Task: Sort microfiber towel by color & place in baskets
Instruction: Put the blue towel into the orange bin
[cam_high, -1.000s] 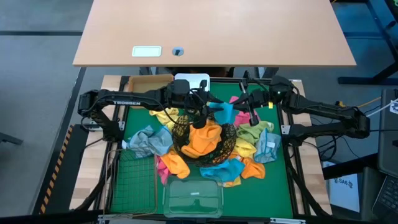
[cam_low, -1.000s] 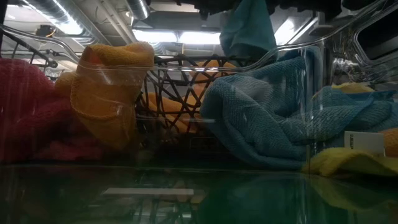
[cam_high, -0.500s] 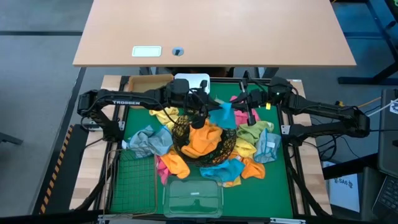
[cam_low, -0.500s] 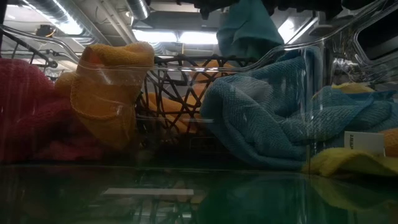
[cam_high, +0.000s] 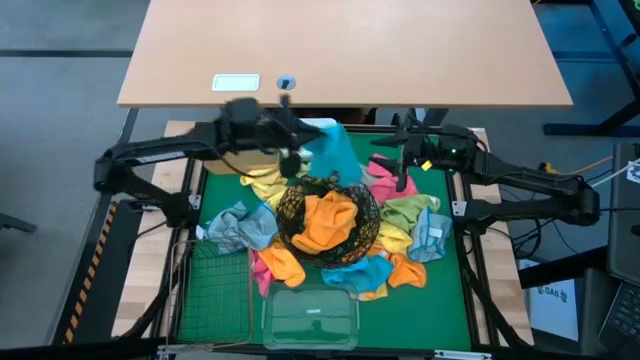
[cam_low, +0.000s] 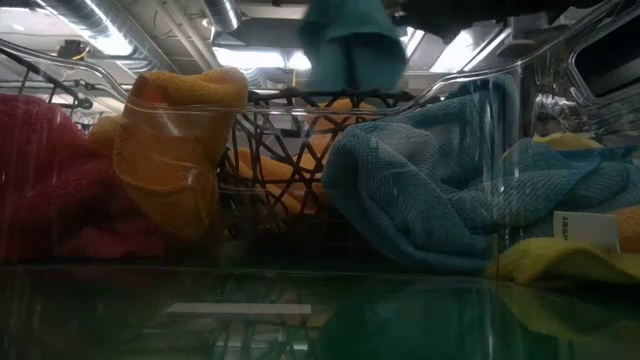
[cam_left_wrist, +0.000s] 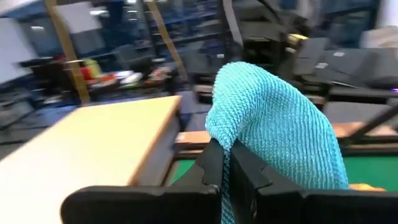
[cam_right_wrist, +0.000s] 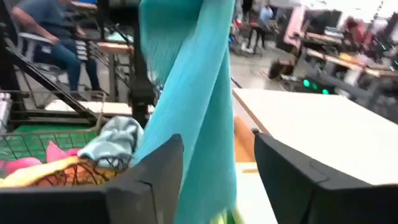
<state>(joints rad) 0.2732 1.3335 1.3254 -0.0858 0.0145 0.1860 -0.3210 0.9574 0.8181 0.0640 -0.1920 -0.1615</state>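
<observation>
High view gives me the layout: the left gripper (cam_high: 292, 150) is raised over the far edge of the green mat (cam_high: 455, 290) with its fingers clamped tight on a teal towel (cam_high: 333, 153), which hangs above the far rim of the round black wire bowl (cam_high: 292, 205). From the left wrist view I confirm both fingers are pressed together on the teal towel (cam_left_wrist: 273, 130). The right gripper (cam_high: 400, 165) sits just beside it, over the pink and green towels, jaws spread apart; in the right wrist view the cloth (cam_right_wrist: 193, 106) hangs between the fingers (cam_right_wrist: 146, 177) without visible contact, and I cannot tell whether it brushes them. An orange towel (cam_high: 328, 220) fills the bowl. The green wire-mesh square basket (cam_high: 215, 295) and clear plastic box (cam_high: 310, 318) stand at the near edge. The white plastic tub (cam_high: 318, 127) and tan square tray (cam_high: 222, 130) are largely covered by the left arm. In the low view, the clear box wall blocks much, and the grippers are cut off at the top.
</observation>
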